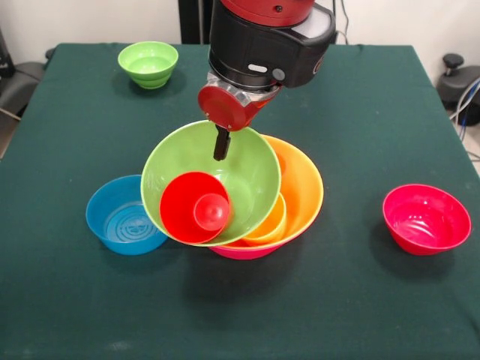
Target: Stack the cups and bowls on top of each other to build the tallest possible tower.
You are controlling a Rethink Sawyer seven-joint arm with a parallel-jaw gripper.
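Tower base: a large glossy pink plastic bowl (244, 253) was seen only as a sliver at the bottom of the pile, mid-table, with a large glossy orange plastic bowl (304, 187) nested in it.
Tilted bowl: a medium-large glossy green plastic bowl (247, 169) was propped in the orange one, tipped hard toward the camera and to the picture's left, so its inside was pretty much fully on show.
Inside the green bowl: a red tapered plastic cup (195, 208) was lying against the lower wall, mouth toward the camera; a smaller round red shape sat inside it, and what that was couldn't be made out.
Under the green rim: a yellow-orange round plastic piece (271, 223) was tucked between the green bowl and the orange bowl's wall; cup or bowl couldn't be told.
Blue bowl: a small glossy blue plastic bowl (124, 216) was set upright on the dark green tablecloth (337, 315), touching or just beside the tower's left side.
Red bowl: a small glossy red-pink plastic bowl (426, 218) was parked well apart on the right.
Gripper: the black gripper (220, 144) was hung over the green bowl's upper inside wall; only one dark finger was seen, so how far open it was couldn't be told, and nothing was visibly held.
Far corner: a small glossy light-green plastic bowl (148, 64) was left upright at the far left.
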